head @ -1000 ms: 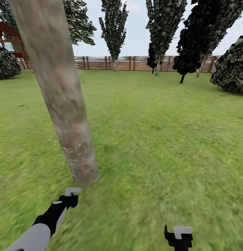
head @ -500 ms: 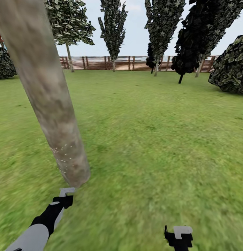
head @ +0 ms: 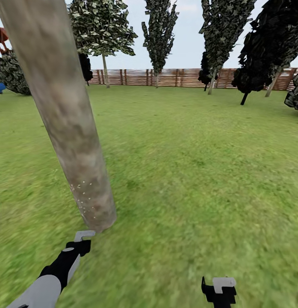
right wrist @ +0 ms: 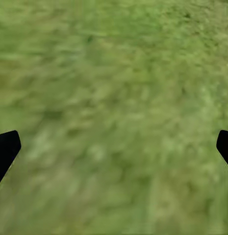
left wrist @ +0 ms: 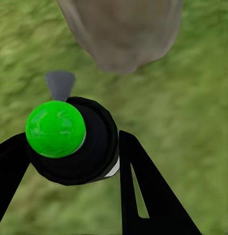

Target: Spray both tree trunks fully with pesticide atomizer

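Nearest to me, my right gripper hangs low over the lawn; in its wrist view the two black fingertips sit at opposite edges of the picture with only grass between them, so it is spread wide and empty. My left gripper is closed on the pesticide atomizer, a black bottle whose cap shows green in the left wrist view, with a grey nozzle aimed at the foot of the tree trunk.

One trunk stands just beyond the nozzle. On it I count a single patch of whitish pesticide specks, low down; the long column above looks bare.

Risks, as I judge them: the nozzle is so near the base that further spray may land on the same low patch or on the grass, leaving the upper trunk uncovered. A forward reach could knock the bottle against the bark and shift it in the grip.

Farther off: one broad-crowned tree, possibly the second target, at least three dark columnar trees, and one slatted wooden fence.
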You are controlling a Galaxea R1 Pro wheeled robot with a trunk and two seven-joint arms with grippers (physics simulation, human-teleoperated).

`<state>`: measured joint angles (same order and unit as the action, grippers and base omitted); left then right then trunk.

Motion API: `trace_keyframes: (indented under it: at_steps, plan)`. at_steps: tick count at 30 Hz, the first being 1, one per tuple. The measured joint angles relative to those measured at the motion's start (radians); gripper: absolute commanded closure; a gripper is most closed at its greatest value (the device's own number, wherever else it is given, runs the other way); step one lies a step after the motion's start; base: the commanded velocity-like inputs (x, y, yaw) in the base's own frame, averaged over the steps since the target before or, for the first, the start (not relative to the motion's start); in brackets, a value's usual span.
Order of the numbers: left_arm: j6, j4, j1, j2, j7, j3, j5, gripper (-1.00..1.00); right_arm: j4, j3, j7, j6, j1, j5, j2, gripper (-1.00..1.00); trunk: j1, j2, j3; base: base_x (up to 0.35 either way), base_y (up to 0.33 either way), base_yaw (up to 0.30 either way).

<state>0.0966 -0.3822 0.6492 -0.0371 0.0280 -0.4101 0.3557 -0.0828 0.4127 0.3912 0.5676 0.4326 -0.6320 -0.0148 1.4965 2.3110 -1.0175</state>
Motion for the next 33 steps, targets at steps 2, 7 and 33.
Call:
trace_keyframes:
  at_steps: [2, 7, 33]
  plan:
    - [0.0, 0.0, 0.0, 0.0, 0.0, 0.0, 0.0, 1.0, 0.0, 0.0, 0.0, 0.0, 0.0, 0.0, 0.0, -1.0, 0.0, 0.0, 0.0, 0.296, -0.124, 0.268]
    - [0.0, 0.0, 0.0, 0.0, 0.0, 0.001, 0.0, 1.0, 0.0, 0.0, 0.0, 0.0, 0.0, 0.0, -0.001, -1.0, 0.0, 0.0, 0.0, 0.294, -0.128, 0.064]
    - [0.0, 0.0, 0.0, 0.002, 0.0, 0.004, 0.0, 1.0, 0.0, 0.0, 0.0, 0.0, 0.0, 0.0, -0.001, -1.0, 0.0, 0.0, 0.0, 0.036, -0.259, 0.111]
